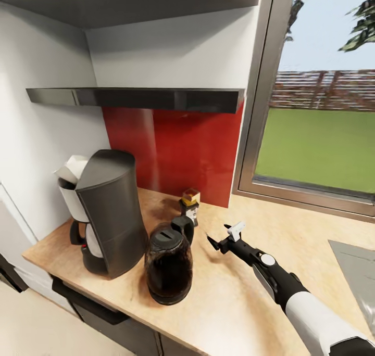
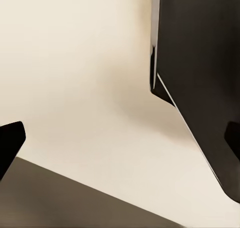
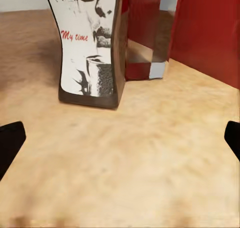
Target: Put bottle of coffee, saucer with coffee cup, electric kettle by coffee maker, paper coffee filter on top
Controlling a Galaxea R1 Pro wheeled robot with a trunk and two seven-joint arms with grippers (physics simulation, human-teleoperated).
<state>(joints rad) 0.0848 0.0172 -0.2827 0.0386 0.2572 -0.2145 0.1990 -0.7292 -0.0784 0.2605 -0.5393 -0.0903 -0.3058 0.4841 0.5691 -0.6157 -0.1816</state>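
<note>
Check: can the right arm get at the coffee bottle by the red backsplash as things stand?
Probably yes. The right gripper is open and points at the coffee bottle across bare countertop. The electric kettle stands off to the side, out of that line.

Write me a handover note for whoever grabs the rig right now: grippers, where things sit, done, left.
Right gripper: open, empty, hovering over the countertop near the bottle of coffee.
Left gripper: open, empty, aimed at the floor.
Coffee maker on the counter, paper coffee filter on top.
Electric kettle beside it; bottle just behind the kettle.
Done: maker, filter, kettle, bottle.
Left: saucer and coffee cup.
</note>
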